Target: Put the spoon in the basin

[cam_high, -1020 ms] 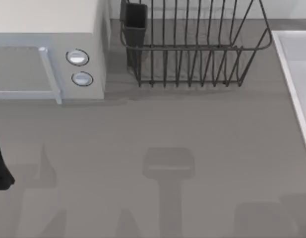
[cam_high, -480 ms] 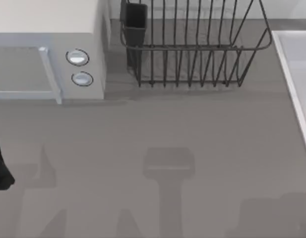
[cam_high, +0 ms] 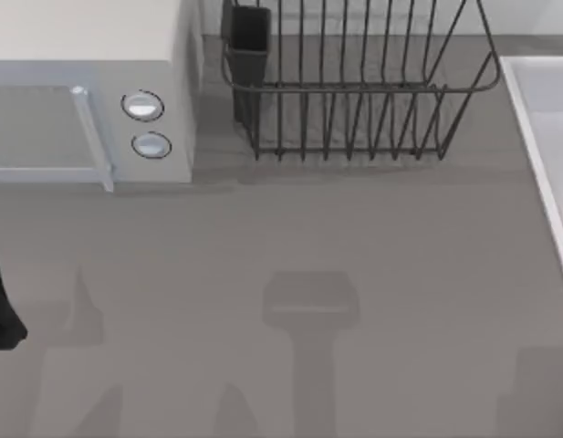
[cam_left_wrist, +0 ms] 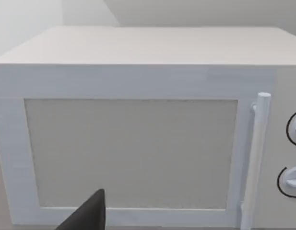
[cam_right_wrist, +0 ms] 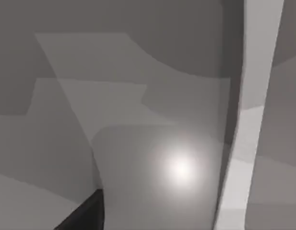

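scene status: arms at the table edges, spoon not located

we see our left arm (cam_high: 0, 306) as a dark shape at the far left edge of the top view, below the microwave (cam_high: 89, 91). the left wrist view faces the microwave's front: door window, upright handle (cam_left_wrist: 255, 158) and two round knobs (cam_left_wrist: 294, 155) at the side. a dark fingertip (cam_left_wrist: 88, 213) shows low in that view; we cannot tell how the left jaws stand.

the right wrist view looks at the basin (cam_right_wrist: 162, 158): smooth pale inside w/ a bright glare spot, and the lighter raised rim (cam_right_wrist: 246, 120) running beside it. one dark fingertip (cam_right_wrist: 85, 213) shows at the frame's edge; jaw state of the right gripper: cannot tell.

in the top view the basin's rim (cam_high: 536, 155) lies along the right edge of the table (cam_high: 308, 237). the dark wire rack (cam_high: 354, 82) stands at the back, between microwave and basin, w/ a dark cup (cam_high: 249, 32) at its left end.

spoon: we cannot make it out in any view, so its position cannot be told.
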Available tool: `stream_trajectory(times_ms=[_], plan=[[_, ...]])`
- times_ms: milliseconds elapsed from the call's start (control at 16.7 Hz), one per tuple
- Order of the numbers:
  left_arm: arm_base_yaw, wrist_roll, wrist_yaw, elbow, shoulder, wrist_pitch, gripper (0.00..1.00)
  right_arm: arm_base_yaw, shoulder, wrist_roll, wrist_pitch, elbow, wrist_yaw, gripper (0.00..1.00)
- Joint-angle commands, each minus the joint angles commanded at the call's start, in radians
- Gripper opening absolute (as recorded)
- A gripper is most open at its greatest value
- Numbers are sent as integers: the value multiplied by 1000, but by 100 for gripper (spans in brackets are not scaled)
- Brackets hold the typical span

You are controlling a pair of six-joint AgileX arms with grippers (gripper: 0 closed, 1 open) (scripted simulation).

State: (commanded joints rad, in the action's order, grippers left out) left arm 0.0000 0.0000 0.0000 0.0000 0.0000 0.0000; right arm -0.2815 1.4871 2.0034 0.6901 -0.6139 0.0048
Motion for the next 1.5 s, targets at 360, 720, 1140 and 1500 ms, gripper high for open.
stream_trajectory(times_ms=[360, 720, 1140, 1500], plan=[[0, 0, 0, 0, 0, 0, 100, -1, 54, 0, -108, 60, 0, 100], [0, 0, 0, 0, 0, 0, 100, -1, 54, 0, -108, 60, 0, 70], [0, 0, 0, 0, 0, 0, 100, -1, 54, 0, -108, 60, 0, 17], [0, 0, 0, 0, 0, 0, 100, -1, 54, 0, -108, 60, 0, 0]])
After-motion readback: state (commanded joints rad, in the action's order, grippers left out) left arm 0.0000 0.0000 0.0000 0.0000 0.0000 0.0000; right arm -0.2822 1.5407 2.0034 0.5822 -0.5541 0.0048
